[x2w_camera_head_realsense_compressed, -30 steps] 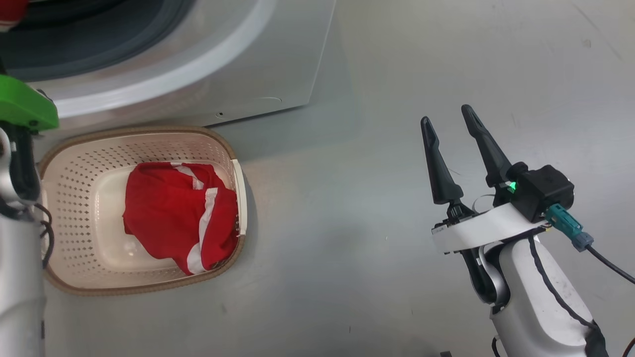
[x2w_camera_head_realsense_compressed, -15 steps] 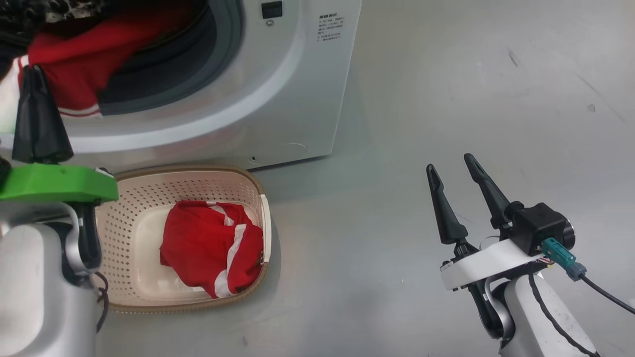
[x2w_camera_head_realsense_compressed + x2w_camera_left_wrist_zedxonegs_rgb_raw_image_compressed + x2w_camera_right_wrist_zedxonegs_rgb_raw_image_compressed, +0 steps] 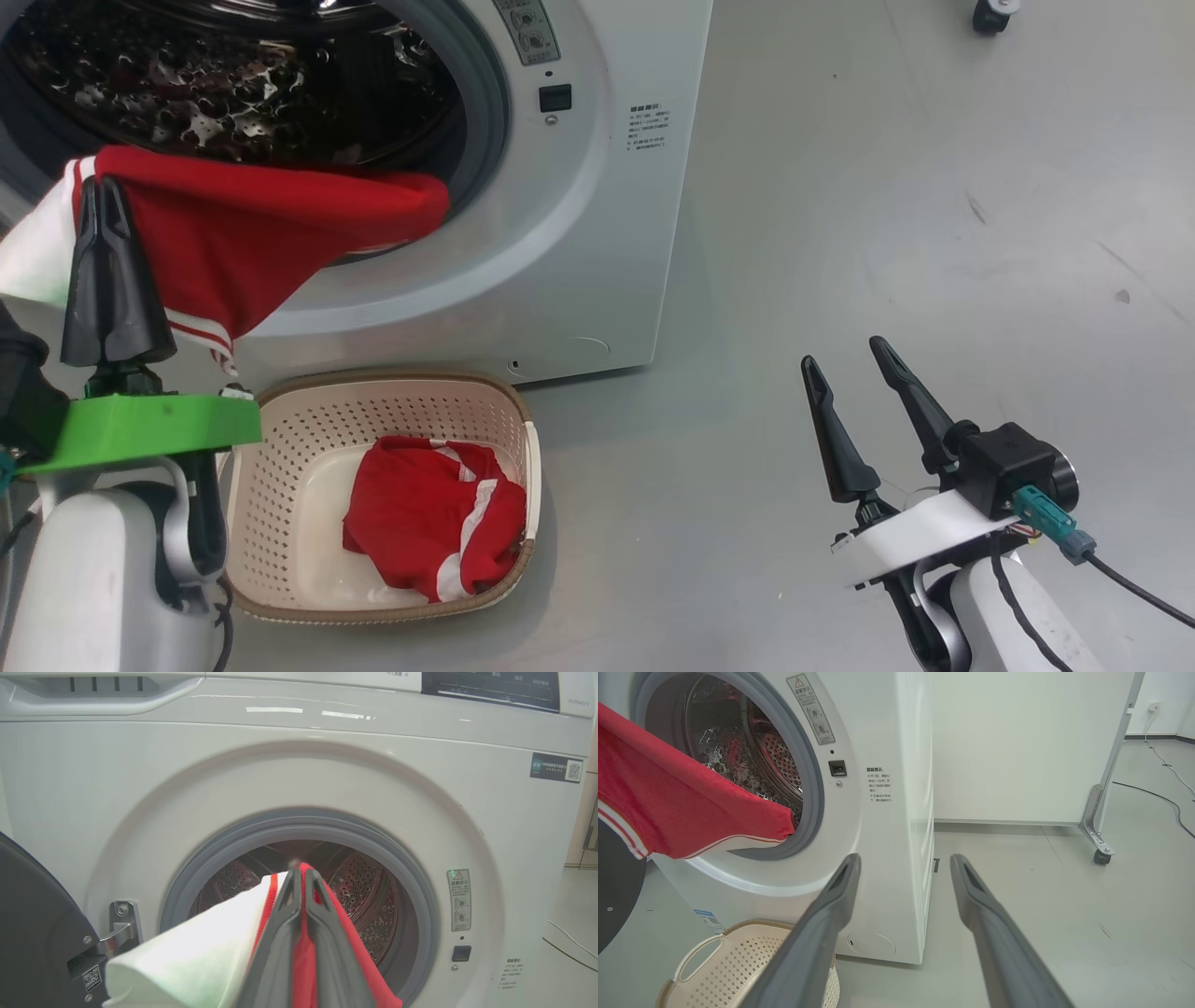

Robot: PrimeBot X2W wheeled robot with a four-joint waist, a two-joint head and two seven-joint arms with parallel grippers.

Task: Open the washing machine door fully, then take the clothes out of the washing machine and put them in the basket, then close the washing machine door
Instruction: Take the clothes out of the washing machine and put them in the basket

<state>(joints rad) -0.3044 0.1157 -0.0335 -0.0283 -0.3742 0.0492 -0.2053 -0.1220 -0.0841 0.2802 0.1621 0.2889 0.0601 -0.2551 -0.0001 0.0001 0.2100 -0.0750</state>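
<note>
Judging by how things lie, we are midway through the unloading. The washing machine (image 3: pixel 597 187) stands with its drum mouth uncovered. The washing machine door (image 3: pixel 28 933) is swung out to the side, so we count the opening step as done, though we cannot tell whether it is swung as far as it goes.

The basket (image 3: pixel 392 379) sits on the floor (image 3: pixel 840 187) just in front of the machine, below the mouth. One red garment with white stripes (image 3: pixel 429 513) already lies bunched in its right half. A second red garment with white trim (image 3: pixel 271 224) stretches from the lower lip of the mouth, where its far end rests on the grey rubber ring (image 3: pixel 811 793), out to our left hand (image 3: pixel 101 187). That hand's fingers are pressed together on the fabric, above and to the left of the basket. Our right hand (image 3: pixel 842 351) hangs over bare floor well to the right of the machine, fingers apart and holding nothing.

What is left, as we judge it: pull this garment free, drop it in the basket and check the steel drum (image 3: pixel 233 84) for more. We see only reddish glints there and cannot tell if anything remains. Then we swing the door shut.
</note>
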